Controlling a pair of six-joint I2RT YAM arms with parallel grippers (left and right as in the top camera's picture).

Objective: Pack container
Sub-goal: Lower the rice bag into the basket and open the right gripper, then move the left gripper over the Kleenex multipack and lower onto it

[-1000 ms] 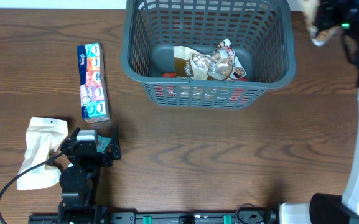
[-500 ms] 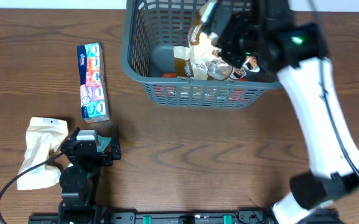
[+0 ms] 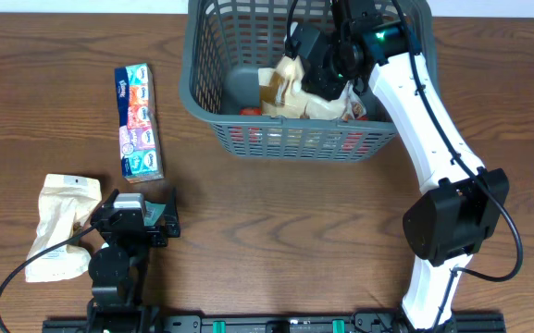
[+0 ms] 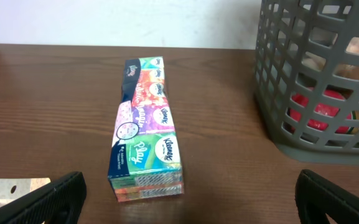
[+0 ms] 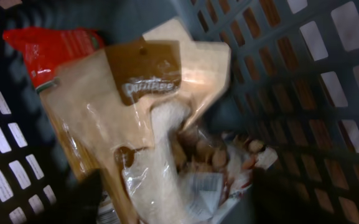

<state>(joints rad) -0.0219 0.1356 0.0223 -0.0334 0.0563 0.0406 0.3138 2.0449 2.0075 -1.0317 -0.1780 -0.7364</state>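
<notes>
The right gripper (image 3: 322, 63) now hangs inside the container (image 3: 294, 139), where a second ago it was out past the basket's right rim carrying a pale packet. Its fingers, blurred at the lower corners of the wrist view, stand well apart, and nothing appears to be pinched between them. The tan packet with the brown label (image 5: 135, 124) lies directly beneath the gripper on the other snacks, with a red packet (image 5: 48, 43) just beyond it against the lattice wall. That reads as a release just made: the packet looks to have been dropped in, though the blur keeps me from being sure it has fully settled.

The container itself has not moved. It sits at the far edge of the surface and wraps around the right gripper on all sides.

The left gripper (image 4: 191, 208) hovers above the surface, fully spread and empty (it has not stirred through any of this). A colourful tissue pack (image 4: 145, 137) lies straight ahead of it, and a crumpled pale bag (image 3: 58, 227) sits just to its left. Both are outside the basket, so the packing is probably only partly done.
</notes>
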